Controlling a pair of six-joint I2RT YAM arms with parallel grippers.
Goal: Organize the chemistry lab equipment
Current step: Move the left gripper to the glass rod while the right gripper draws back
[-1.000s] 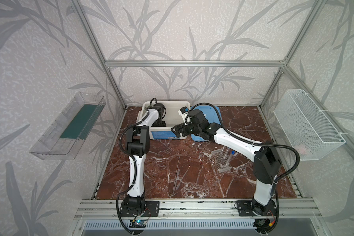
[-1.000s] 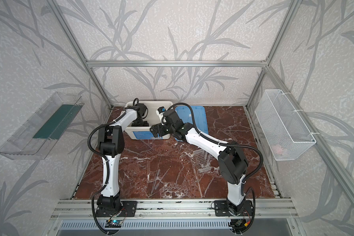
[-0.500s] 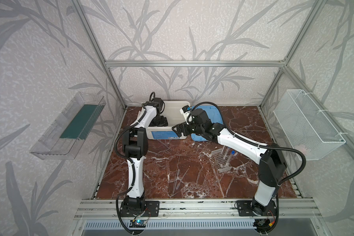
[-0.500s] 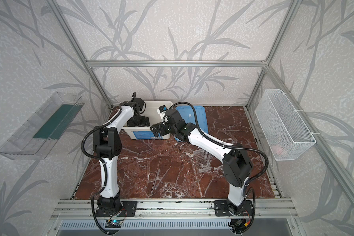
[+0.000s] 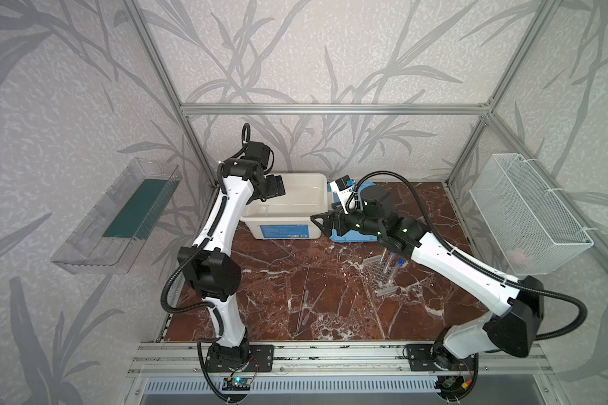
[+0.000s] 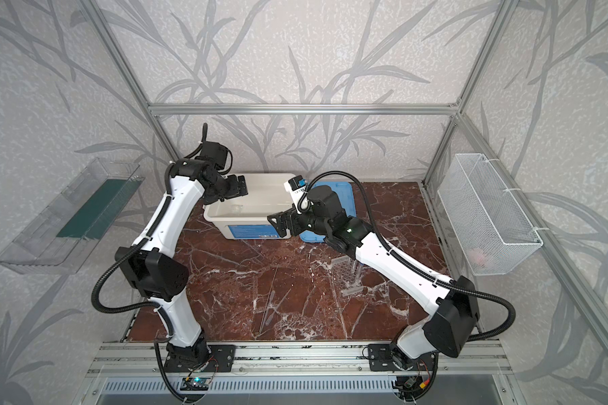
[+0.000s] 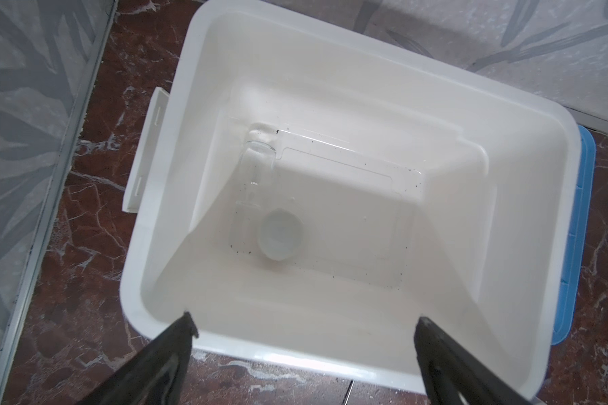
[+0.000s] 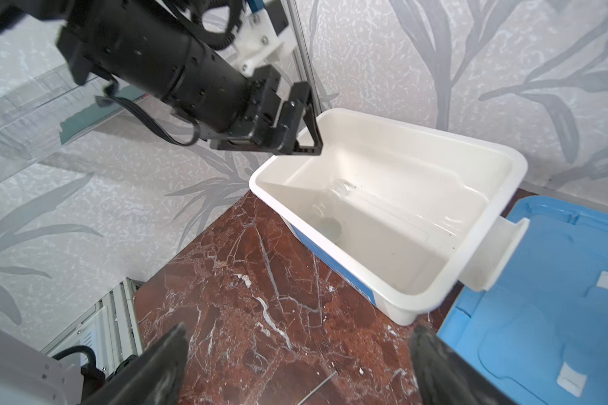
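The white tub (image 5: 250,220) stands against the back wall in the upper middle of both top views, close to the left corner post; its blue lid (image 5: 351,239) lies flat just beside it on the right; the middle and lower left of the marble tabletop (image 5: 334,317) are bare and open, while the right forearm spans the right half above the clear rack (image 5: 382,280); the left gripper (image 5: 276,187) hangs over the tub's upper left rim, jaws spread wide with nothing between them; the left wrist view looks between its fingers (image 7: 176,345) straight into the tub, where the small jar (image 7: 259,164) lies on its side on the floor and the round white dish (image 7: 281,234) sits just beside it, both well below the tips; the right gripper (image 5: 322,224) hovers at the tub's front right corner, by the gap between tub and lid, equally wide and empty; test tubes (image 5: 389,263) stand in the rack, their number hidden by the arm; the glass rod (image 5: 307,277) and the pipette (image 5: 303,312) lie together, lower middle, well apart from both grippers; a wire basket (image 5: 527,217) hangs on the right wall, a clear shelf (image 5: 116,217) on the left.
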